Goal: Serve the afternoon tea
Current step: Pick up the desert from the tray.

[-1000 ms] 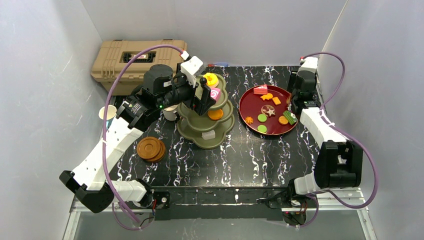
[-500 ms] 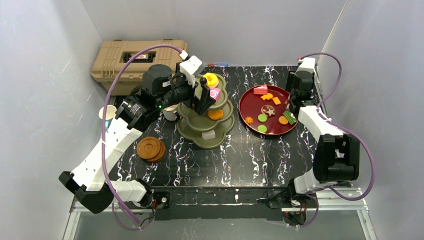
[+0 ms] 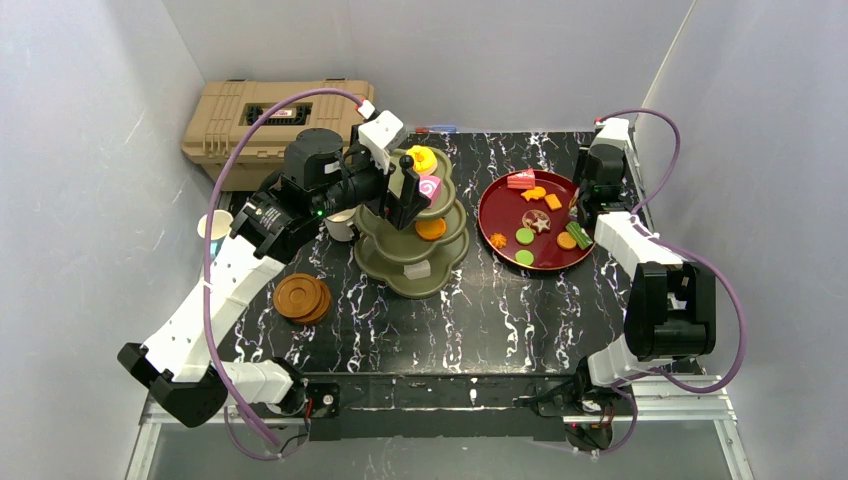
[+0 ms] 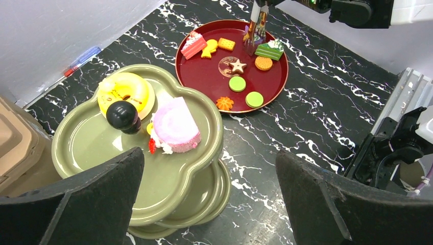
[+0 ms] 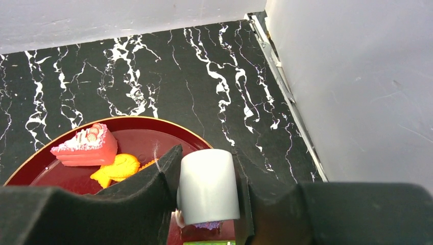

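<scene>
The olive-green three-tier stand (image 3: 385, 262) stands left of centre. Its top tier (image 4: 97, 148) carries a yellow donut (image 4: 125, 92) and a pink roll cake (image 4: 176, 127) beside the black knob (image 4: 121, 115). My left gripper (image 3: 405, 195) hovers open over that tier's near edge, its fingers (image 4: 76, 204) wide apart with nothing between them. My right gripper (image 5: 206, 158) is shut on the white handle of a fork with purple under it, at the right rim of the dark-red plate (image 3: 490, 215). Several toy pastries lie on that plate.
An orange cookie (image 3: 431, 229) lies on the stand's middle tier and a white piece (image 3: 416, 269) on the bottom tier. Brown wooden saucers (image 3: 302, 297) are stacked at front left. A white-and-blue cup (image 3: 213, 228) stands at the left edge, the tan toolbox (image 3: 250, 115) at back left.
The right gripper's jaws have narrowed onto the fork's white handle, and the right arm has shifted slightly toward the back. The left arm has not moved.
</scene>
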{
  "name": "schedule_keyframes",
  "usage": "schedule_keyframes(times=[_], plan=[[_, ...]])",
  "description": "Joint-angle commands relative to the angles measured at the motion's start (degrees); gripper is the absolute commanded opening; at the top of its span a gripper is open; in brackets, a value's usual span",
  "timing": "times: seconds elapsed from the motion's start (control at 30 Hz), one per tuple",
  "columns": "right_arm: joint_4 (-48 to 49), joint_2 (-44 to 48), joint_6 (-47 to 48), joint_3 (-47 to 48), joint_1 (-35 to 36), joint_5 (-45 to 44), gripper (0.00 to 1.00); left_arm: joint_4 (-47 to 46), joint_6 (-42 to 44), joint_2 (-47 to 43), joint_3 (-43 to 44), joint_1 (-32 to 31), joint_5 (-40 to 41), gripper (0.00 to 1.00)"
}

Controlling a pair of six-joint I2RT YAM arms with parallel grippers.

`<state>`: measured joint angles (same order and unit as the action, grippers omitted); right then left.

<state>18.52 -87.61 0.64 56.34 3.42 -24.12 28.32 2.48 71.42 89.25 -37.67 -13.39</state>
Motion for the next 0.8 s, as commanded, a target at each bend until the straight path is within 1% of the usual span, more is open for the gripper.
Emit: schedule_keyframes(times=[0.0,0.07,0.1,0.17,0.2,0.33,0.47,0.6,0.77], plan=[[-0.01,-0.19,0.61,-1.05,-0.34,-1.39,0.29,-1.15,-0.28,-2.06,-0.60,0.47,-0.81,0.99],[-0.55,-0.22,0.59,-1.18,-0.34,-1.39,0.26,-1.24,-0.37,-2.07,-0.62,0.51,-0.85,0.99],[-0.66,-0.19,0.54,-1.30,-0.34,-1.44,0.21,-1.25,-0.41,-1.99,-0.60,0.50,-0.89,0.99],[-0.48,0.15,0.34,-1.63,-0.34,-1.74,0.05,-1.15,-0.38,-1.97,-0.48,0.50,-0.85,0.99],[-0.24,0.59,0.32,-1.66,-0.39,-1.80,0.01,-1.09,-0.37,-1.97,-0.43,0.49,-0.85,0.99],[0.64,3.81,-0.20,-0.64,-0.34,1.32,0.01,-0.90,-0.20,-1.74,-0.12,0.50,-0.76,0.99],[-3.73,6.52,-2.78,4.68,0.67,5.42,0.01,-0.66,-0.19,-1.30,0.62,0.58,-0.44,0.99],[-7.59,10.20,-1.85,7.27,3.92,6.17,0.01,-0.20,-0.24,-0.86,1.44,0.71,0.09,0.99],[-10.15,14.95,-0.96,5.92,7.41,5.28,0.01,-0.15,-0.34,-0.79,1.30,1.23,0.55,0.99]])
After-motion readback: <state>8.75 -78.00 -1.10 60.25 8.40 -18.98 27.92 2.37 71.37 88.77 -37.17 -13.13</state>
